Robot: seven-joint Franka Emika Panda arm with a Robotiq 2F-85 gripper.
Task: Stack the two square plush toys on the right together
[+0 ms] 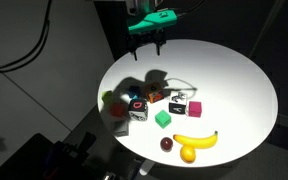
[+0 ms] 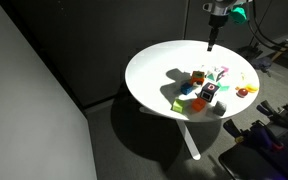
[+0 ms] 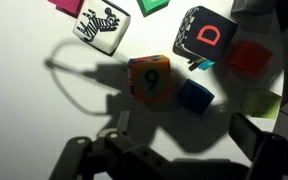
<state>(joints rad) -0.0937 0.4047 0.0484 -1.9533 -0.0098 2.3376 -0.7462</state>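
The orange plush cube with a "9" (image 3: 149, 80) lies in the middle of the wrist view and sits in the toy cluster in an exterior view (image 1: 156, 97). The black plush cube with white marks and a letter D (image 3: 204, 35) lies apart from it, and shows at the cluster's front in an exterior view (image 1: 137, 110). My gripper (image 1: 147, 40) hangs over the table's far side in both exterior views (image 2: 212, 45), well above and behind the toys. Its fingers (image 3: 184, 135) are open and hold nothing.
The round white table (image 1: 234, 80) also holds a white zebra-print cube (image 3: 101, 28), a blue cube (image 3: 194, 97), a red cube (image 3: 249, 57), a pink cube (image 1: 194, 108), a green cube (image 1: 162, 119), a banana (image 1: 196, 140) and a dark ball (image 1: 167, 144).
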